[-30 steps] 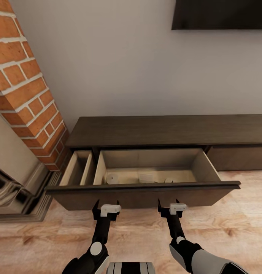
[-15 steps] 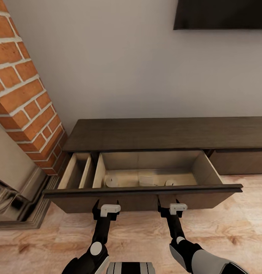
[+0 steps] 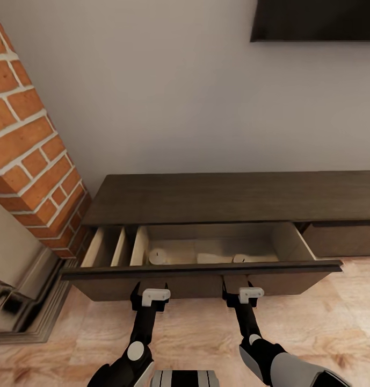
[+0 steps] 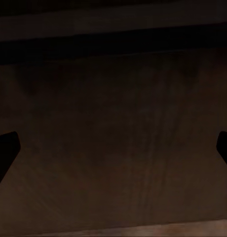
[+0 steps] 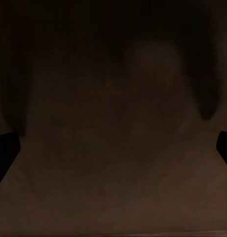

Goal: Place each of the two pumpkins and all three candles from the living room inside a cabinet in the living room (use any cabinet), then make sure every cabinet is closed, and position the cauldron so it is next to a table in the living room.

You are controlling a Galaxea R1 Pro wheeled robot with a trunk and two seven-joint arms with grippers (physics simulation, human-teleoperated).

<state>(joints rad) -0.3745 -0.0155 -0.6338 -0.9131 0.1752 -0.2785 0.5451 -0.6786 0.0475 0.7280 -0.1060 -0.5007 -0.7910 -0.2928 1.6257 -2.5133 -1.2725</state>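
Observation:
The long dark brown cabinet stands against the wall with its wide drawer partly pulled out. On the drawer's pale floor lie beige-grey candles: one at the left, one in the middle and one toward the right, half hidden by the drawer front. My left gripper and right gripper are both open and pressed against that front. In the wrist views the dark panel is very close, with fingertips spread wide. Pumpkins, cauldron and table are out of view.
A red brick column and a fireplace base stand at the left. A dark screen hangs on the wall above. A closed drawer adjoins on the right. A narrow side compartment is open too. Wooden floor lies around me.
The drawer has slid further into the cabinet, showing less of its inside. The view has moved forward toward the cabinet, with both grippers staying against the drawer front.

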